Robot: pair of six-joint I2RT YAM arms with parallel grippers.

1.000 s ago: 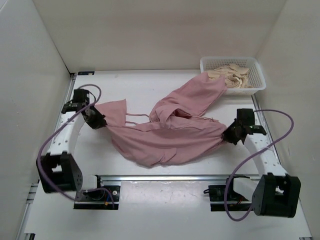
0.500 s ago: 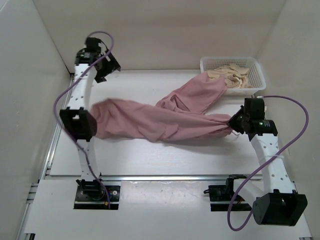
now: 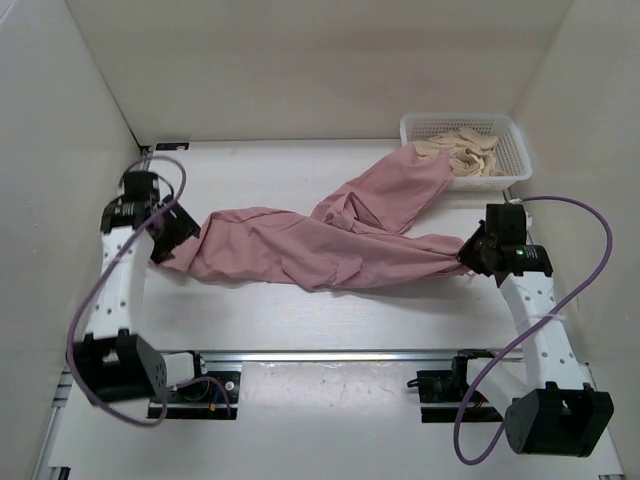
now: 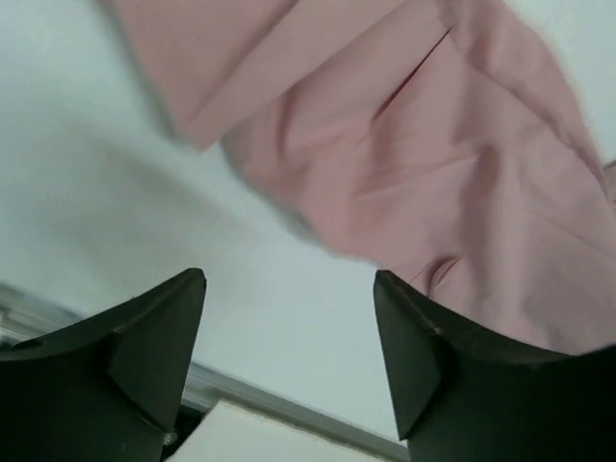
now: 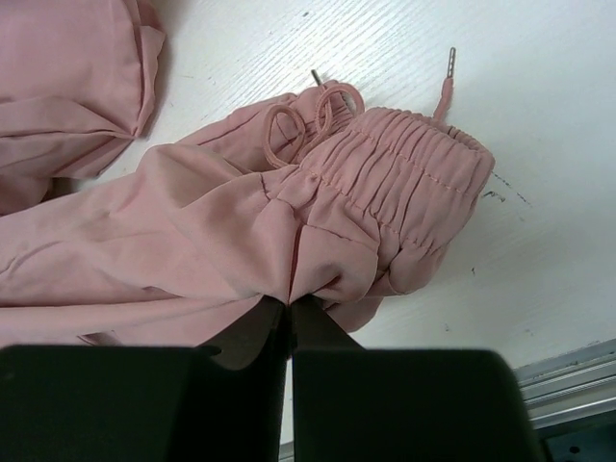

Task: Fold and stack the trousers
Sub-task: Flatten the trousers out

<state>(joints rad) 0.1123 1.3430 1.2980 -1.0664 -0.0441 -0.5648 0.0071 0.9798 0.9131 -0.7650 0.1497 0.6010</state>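
Note:
The dusty-pink trousers (image 3: 320,245) lie stretched across the table, one leg running left, the other reaching up to the basket. My right gripper (image 3: 468,254) is shut on the fabric beside the gathered waistband (image 5: 404,164), where the drawstring (image 5: 318,111) shows. My left gripper (image 3: 172,235) hovers at the left end of the trousers (image 4: 414,164). It is open, with only bare table between its fingers (image 4: 154,327).
A white basket (image 3: 510,170) with pale cloth pieces stands at the back right, and one trouser leg touches its left side. A metal rail (image 3: 330,353) runs along the near edge. White walls close in left, right and behind.
My left gripper let go of the trouser leg, rose high at the back, and has come down open beside the leg's left end. The trousers now lie pulled out long.

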